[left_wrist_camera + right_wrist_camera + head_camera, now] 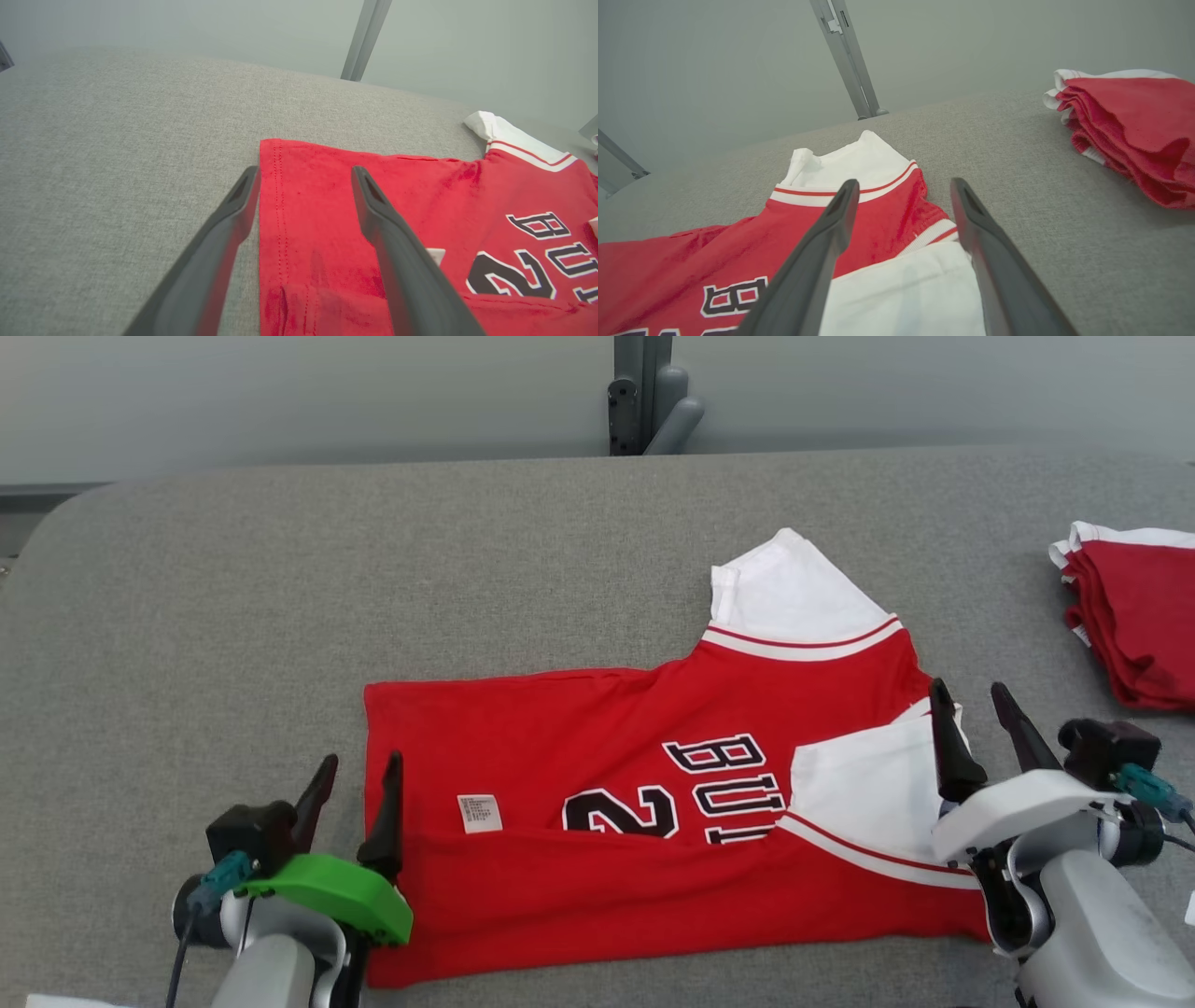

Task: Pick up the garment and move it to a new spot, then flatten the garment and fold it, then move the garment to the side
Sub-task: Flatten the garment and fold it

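Observation:
The garment [597,737], a red jersey with white sleeves and black lettering, lies on the grey table with its near long edge folded over the middle. One white sleeve sticks out at the far right, the other is folded onto the body. My left gripper [358,775] stands open over the shirt's left hem, nothing between its fingers. In the left wrist view the left gripper [303,179] straddles that hem of the garment [420,196]. My right gripper [973,705] is open at the right end, above the folded sleeve. In the right wrist view the right gripper [901,191] frames the garment's shoulder [887,219].
A stack of folded red and white shirts [1134,616] lies at the table's right edge and appears as the stack [1129,126] in the right wrist view. A grey metal post [644,392] stands behind the padded table [280,569]. Bare padding stretches left and behind the jersey.

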Robot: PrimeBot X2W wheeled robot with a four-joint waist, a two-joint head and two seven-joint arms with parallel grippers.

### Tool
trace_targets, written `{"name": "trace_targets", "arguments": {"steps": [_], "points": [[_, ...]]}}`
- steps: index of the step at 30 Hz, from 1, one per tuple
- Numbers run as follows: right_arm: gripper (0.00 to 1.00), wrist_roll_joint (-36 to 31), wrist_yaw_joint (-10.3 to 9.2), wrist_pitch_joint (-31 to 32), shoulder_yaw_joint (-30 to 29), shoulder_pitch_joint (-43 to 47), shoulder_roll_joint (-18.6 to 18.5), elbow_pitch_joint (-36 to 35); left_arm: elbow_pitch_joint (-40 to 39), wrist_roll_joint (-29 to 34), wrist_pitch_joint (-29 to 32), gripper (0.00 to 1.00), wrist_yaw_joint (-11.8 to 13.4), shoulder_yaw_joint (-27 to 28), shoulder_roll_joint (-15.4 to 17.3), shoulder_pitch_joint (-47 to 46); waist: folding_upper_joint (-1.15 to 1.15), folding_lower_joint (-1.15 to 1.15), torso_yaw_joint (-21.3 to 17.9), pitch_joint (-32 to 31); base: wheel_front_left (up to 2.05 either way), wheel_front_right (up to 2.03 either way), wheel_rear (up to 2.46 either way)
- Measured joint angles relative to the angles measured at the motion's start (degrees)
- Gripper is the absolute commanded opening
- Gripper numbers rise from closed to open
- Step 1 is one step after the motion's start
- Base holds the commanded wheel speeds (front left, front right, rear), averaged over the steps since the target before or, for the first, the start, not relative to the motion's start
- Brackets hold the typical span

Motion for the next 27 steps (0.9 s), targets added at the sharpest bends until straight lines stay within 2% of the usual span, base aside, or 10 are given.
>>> {"name": "trace_targets", "arguments": {"steps": [9,15,19,26,27], "points": [[1.0,-1.59,0.01,0.0,4.1,-10.29,-1.34,-0.6,5.77,2.24,0.0,1.0,-0.02,-1.42,1.34,-12.45,0.0,0.0,-0.26,6.79,0.0,0.0,0.0],[1.0,-1.85,0.0,0.0,6.89,-18.25,-3.23,1.67,10.81,2.86,0.01,1.0,-0.03,-1.23,1.25,-16.72,0.0,0.0,-0.33,11.07,0.0,0.0,0.0],[1.0,-2.24,0.0,0.01,10.98,-24.03,-4.72,3.89,13.32,3.67,0.0,1.0,-0.03,0.27,1.07,-18.95,0.0,0.01,-0.15,13.46,0.0,0.0,0.0],[1.0,-2.23,0.01,4.66,17.18,-33.27,-7.77,10.16,16.3,4.07,-0.07,1.0,-0.03,0.27,0.27,-21.22,0.0,0.01,0.8,15.81,0.0,0.0,0.0],[1.0,-1.79,0.01,5.86,17.98,-34.2,-8.03,11.07,16.5,3.99,-0.07,0.96,-0.03,0.08,0.13,-21.53,0.0,0.0,1.06,15.97,0.0,0.0,0.0]]}}
